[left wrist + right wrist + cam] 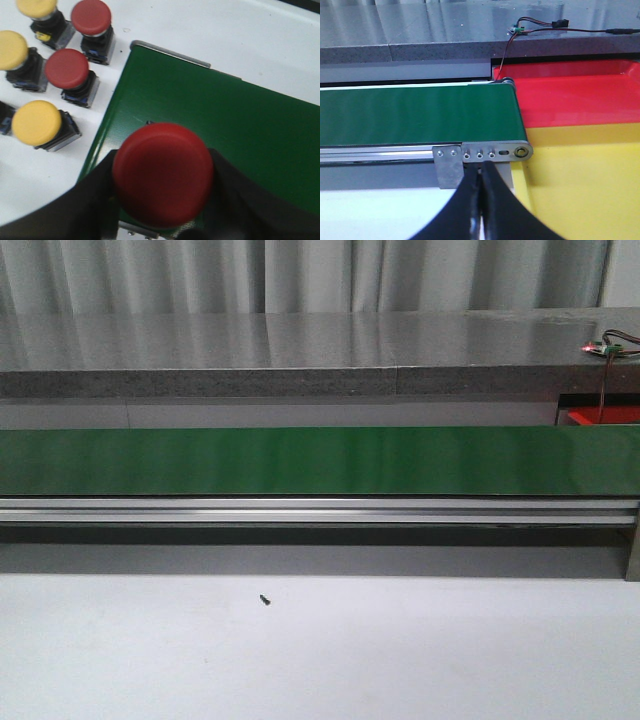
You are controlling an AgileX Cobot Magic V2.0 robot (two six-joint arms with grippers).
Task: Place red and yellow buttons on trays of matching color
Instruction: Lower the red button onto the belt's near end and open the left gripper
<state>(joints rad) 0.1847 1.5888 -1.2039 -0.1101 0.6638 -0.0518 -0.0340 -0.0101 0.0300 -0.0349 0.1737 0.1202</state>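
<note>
A red button (162, 172) was held clamped in the left gripper (160, 200) above the green conveyor belt's (225, 125) end. The right gripper (481, 175) was closed, empty. The red tray (580, 95) and yellow tray (580, 185) were seen bare; several buttons (50, 75) remained unsorted.

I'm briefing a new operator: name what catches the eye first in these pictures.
The big red button gripped in the left hand dominates, held over the end of the green conveyor belt. Beside it, red and yellow buttons wait on the white table. At the belt's other end lie the red tray and yellow tray, beyond the shut right hand.
</note>
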